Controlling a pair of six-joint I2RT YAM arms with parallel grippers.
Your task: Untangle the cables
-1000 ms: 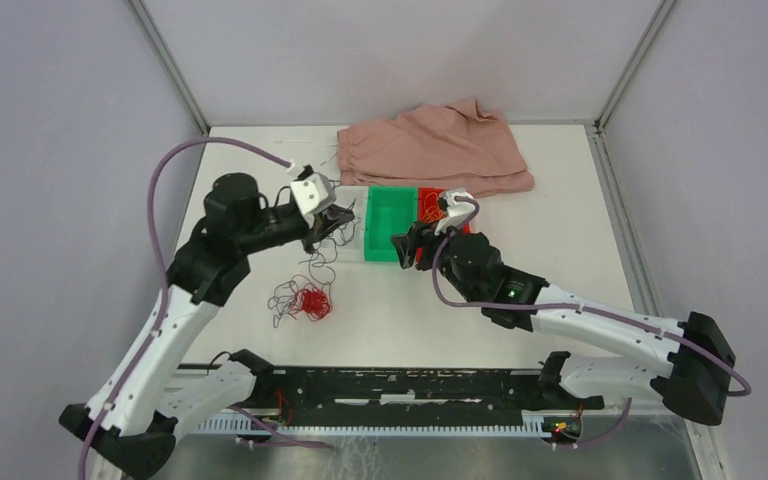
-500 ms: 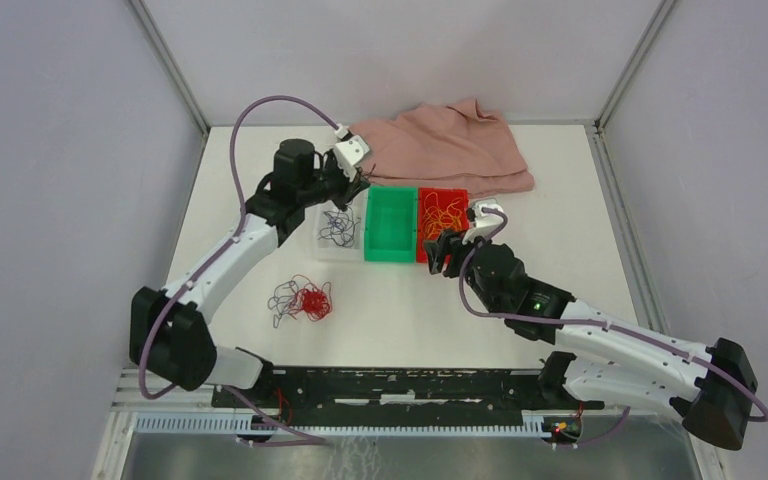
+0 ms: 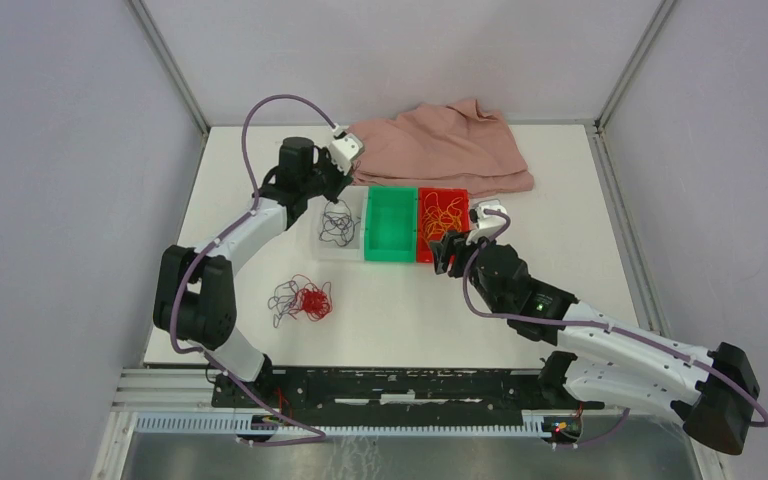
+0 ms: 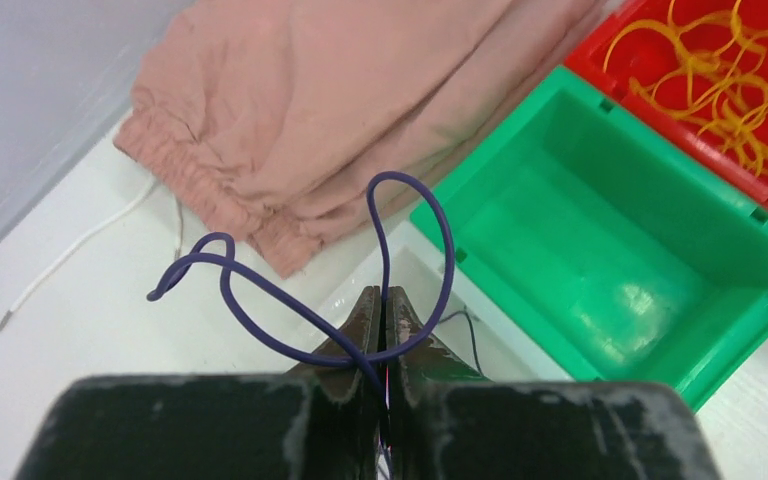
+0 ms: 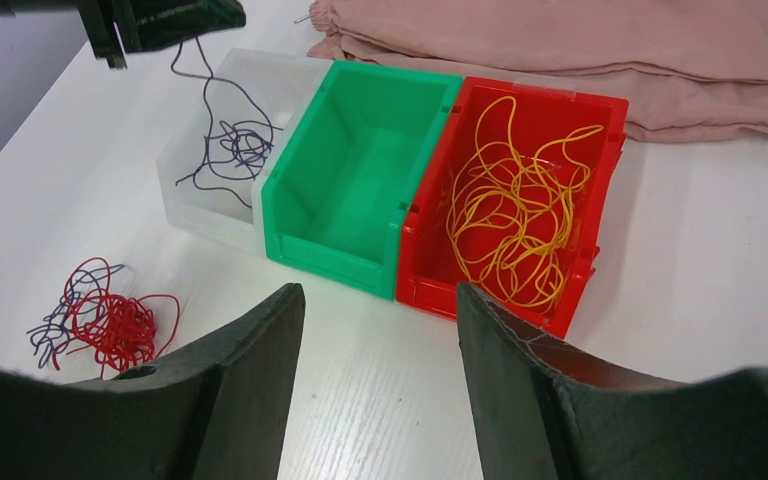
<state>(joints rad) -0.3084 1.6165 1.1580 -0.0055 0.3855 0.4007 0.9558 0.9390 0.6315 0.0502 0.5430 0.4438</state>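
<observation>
View from above: left tool [image 3: 338,190], 11 o'clock, clenched on thin dark purple-blue cord [image 3: 337,223] over clear plastic bin [image 3: 318,246]. Left wrist: cord loops past jaws. Right wrist: right tool [image 5: 380,300] released; thin yellow cord [image 5: 505,220] in red plastic bin [image 5: 600,150], thin red cord [image 5: 110,325] at 8 o'clock.

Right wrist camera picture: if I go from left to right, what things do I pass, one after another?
Tangled red and dark purple cords → clear plastic bin holding a dark purple cord → empty green plastic bin → red plastic bin holding a yellow cord.
</observation>
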